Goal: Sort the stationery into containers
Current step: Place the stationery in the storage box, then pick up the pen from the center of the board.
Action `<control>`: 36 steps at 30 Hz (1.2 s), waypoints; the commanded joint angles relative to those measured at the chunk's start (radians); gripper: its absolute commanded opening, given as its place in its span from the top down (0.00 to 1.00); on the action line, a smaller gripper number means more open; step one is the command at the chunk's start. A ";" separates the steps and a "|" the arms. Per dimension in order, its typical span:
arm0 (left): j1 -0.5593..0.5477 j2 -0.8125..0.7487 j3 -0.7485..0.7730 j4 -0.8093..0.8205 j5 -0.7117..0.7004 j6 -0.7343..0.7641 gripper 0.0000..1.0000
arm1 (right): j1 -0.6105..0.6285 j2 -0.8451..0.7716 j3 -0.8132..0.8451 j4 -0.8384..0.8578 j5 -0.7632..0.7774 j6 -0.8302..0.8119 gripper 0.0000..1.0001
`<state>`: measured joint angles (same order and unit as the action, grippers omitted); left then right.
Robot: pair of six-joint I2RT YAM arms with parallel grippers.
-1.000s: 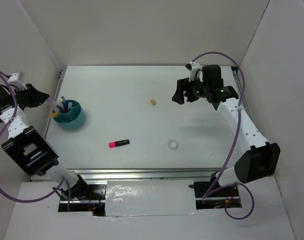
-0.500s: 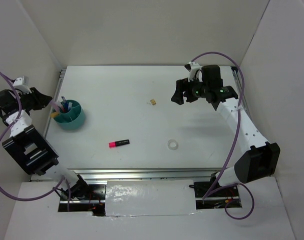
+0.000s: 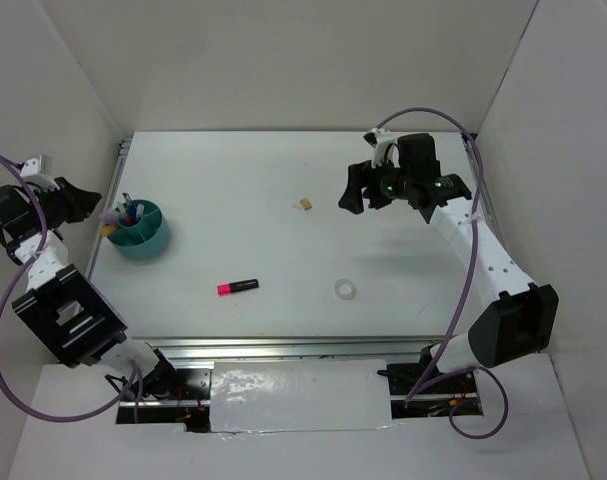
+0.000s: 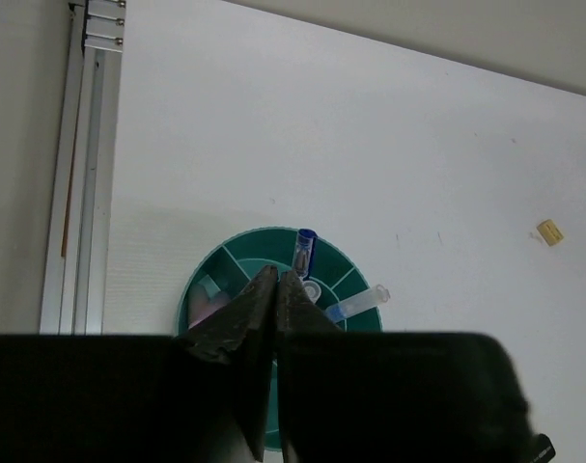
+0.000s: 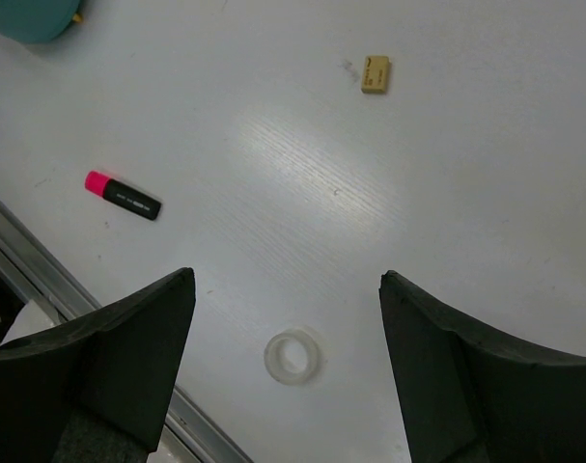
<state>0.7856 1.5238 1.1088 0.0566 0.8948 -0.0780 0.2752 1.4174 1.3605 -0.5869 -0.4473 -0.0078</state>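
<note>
The round teal cup (image 3: 141,231) stands at the table's left side and holds blue pens (image 4: 305,250), a pink marker and an orange one. My left gripper (image 3: 90,198) is shut and empty, just left of the cup; in the left wrist view its closed tips (image 4: 276,276) hang over the cup (image 4: 233,249). A pink and black marker (image 3: 237,287), a clear tape ring (image 3: 345,290) and a tan eraser (image 3: 305,204) lie on the table. My right gripper (image 3: 367,192) is open and empty, raised to the right of the eraser. The right wrist view shows the ring (image 5: 293,356), marker (image 5: 123,195) and eraser (image 5: 375,74).
White walls enclose the table on the left, back and right. A metal rail (image 4: 80,174) runs along the left edge beside the cup, and another rail (image 3: 283,348) runs along the near edge.
My left gripper has shut just left of the cup, leaving the pink marker in it. My right gripper has shifted slightly.
</note>
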 commanded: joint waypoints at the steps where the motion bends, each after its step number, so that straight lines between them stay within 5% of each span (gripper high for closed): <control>1: 0.020 -0.051 -0.043 0.118 0.018 -0.072 0.85 | 0.005 -0.043 -0.011 0.024 0.004 0.006 0.16; 6: 0.026 -0.053 0.008 0.080 0.046 -0.048 0.61 | 0.005 -0.046 -0.009 0.013 0.006 0.000 0.16; 10: 0.000 -0.126 0.077 -0.047 0.085 0.108 0.54 | 0.005 -0.048 -0.026 0.006 -0.014 -0.017 0.16; 15: -0.182 -0.145 0.331 -0.687 0.070 0.614 0.45 | 0.004 -0.044 -0.060 -0.017 -0.027 -0.043 0.16; 18: -0.385 -0.203 0.300 -0.822 -0.071 0.817 0.41 | 0.002 -0.046 -0.078 -0.040 -0.027 -0.064 0.16; 26: -0.941 -0.312 0.010 -0.778 -0.428 0.801 0.39 | -0.007 -0.093 -0.147 -0.076 0.021 -0.106 0.16; 36: -1.148 -0.206 -0.147 -0.853 -0.631 0.851 0.39 | -0.022 -0.156 -0.212 -0.105 0.025 -0.146 0.16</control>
<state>-0.3538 1.3125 1.0180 -0.7605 0.3470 0.7265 0.2508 1.3003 1.1595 -0.6697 -0.4263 -0.1291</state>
